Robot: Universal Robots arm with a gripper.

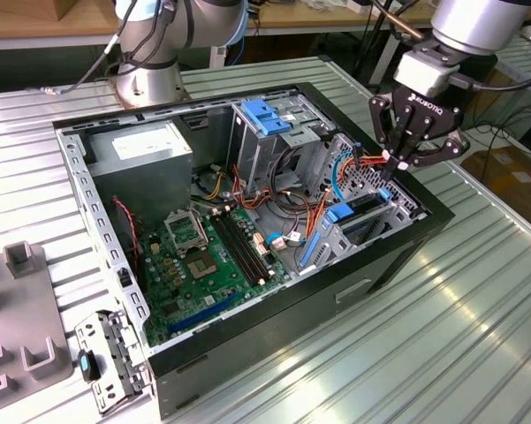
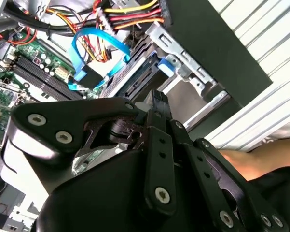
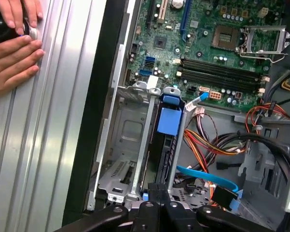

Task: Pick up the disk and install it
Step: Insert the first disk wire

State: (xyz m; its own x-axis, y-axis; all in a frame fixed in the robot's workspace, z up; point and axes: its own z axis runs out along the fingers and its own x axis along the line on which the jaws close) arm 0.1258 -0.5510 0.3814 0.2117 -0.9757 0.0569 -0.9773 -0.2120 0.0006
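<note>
Disk (image 3: 160,159) sits edge-on in the drive cage (image 3: 123,145) at the open PC case's (image 1: 398,256) corner, mostly slid in. Gripper (image 1: 396,162), fingers pressed together, is at the disk's outer end. Pick-up looks done; final seating seems left.

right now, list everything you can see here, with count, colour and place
computer case: one, black, open on the ribbed metal table
motherboard: one, green, on the case floor
disk: one, dark with blue rails, in the drive bay under the gripper
power supply: one, grey, far corner of the case
blue cable: one, looped by the bay
bracket: one, grey, on the table beside the case
person's hands: two, on the table
gripper: one, black, at the disk's end
</note>
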